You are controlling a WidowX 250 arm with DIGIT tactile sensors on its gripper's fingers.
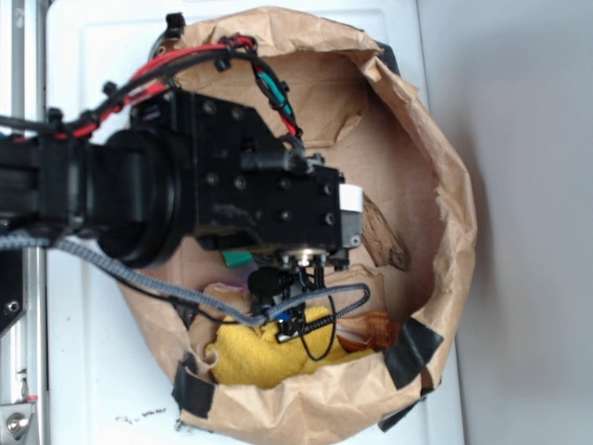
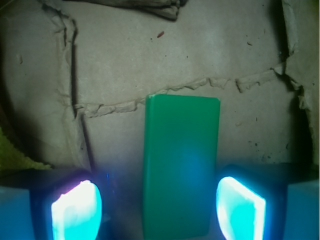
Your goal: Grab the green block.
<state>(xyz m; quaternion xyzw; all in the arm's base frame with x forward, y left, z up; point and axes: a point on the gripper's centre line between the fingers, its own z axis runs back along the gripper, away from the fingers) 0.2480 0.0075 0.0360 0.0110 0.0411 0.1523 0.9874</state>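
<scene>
In the wrist view the green block (image 2: 180,165) lies flat on the brown paper, a smooth slab running lengthwise away from the camera. My gripper (image 2: 159,210) is open and straddles its near end. The left pad (image 2: 77,212) and the right pad (image 2: 240,207) each stand a gap away from the block's long sides, touching nothing. In the exterior view the black wrist housing (image 1: 269,195) hangs over the bag and hides the fingers; only a green corner (image 1: 237,258) of the block peeks out beneath it.
Everything sits inside a crumpled brown paper bag (image 1: 445,185) with raised walls and black tape patches (image 1: 412,352). A brown grainy wood piece (image 1: 384,236) lies right of the wrist. A yellow fluffy cloth (image 1: 255,357) fills the bag's near side, its edge (image 2: 12,152) at the wrist view's left.
</scene>
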